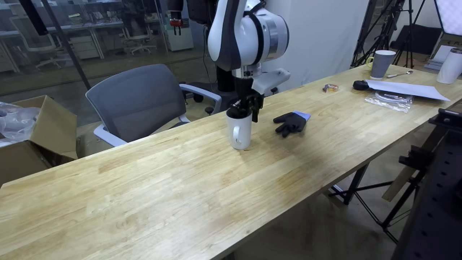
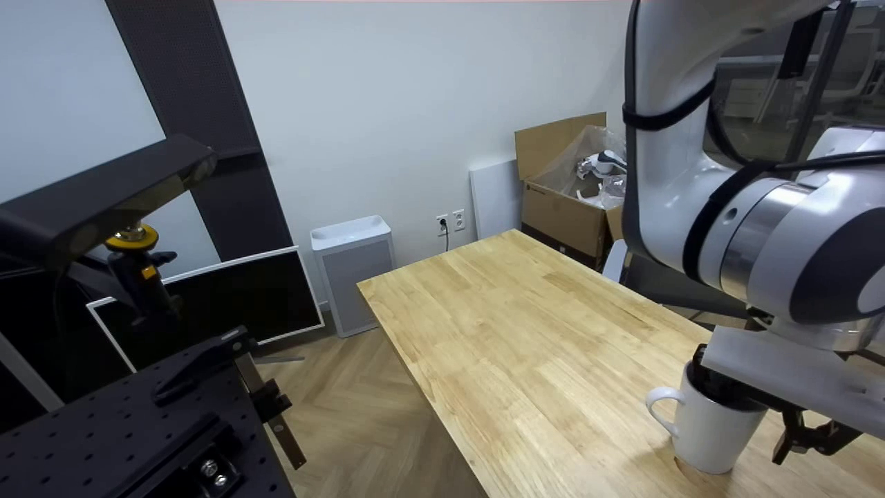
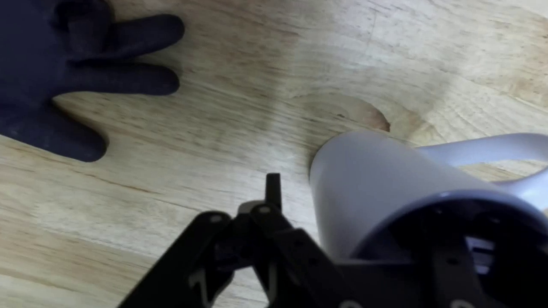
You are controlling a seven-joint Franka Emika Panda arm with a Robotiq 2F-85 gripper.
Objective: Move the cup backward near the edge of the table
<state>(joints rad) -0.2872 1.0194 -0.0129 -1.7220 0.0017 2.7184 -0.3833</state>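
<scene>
A white mug (image 1: 239, 131) stands upright on the wooden table (image 1: 144, 202), in from the long edge by the chair. It also shows in an exterior view (image 2: 715, 429) at the lower right, with its handle toward the left. In the wrist view the mug (image 3: 368, 179) is at the lower right, handle to the right. My gripper (image 1: 247, 112) is at the mug's rim. In the wrist view the gripper (image 3: 351, 207) is open, one finger outside the mug with a gap to its wall, the other inside the mouth. The inner fingertip is hidden in the dark inside.
A black glove (image 1: 291, 123) lies beside the mug. A grey chair (image 1: 140, 101) stands at the long edge. Farther along are a tape roll (image 1: 330, 88), a white sheet (image 1: 408, 88), a bagged cable (image 1: 391, 99), a grey cup (image 1: 382, 65) and a white tumbler (image 1: 451, 66).
</scene>
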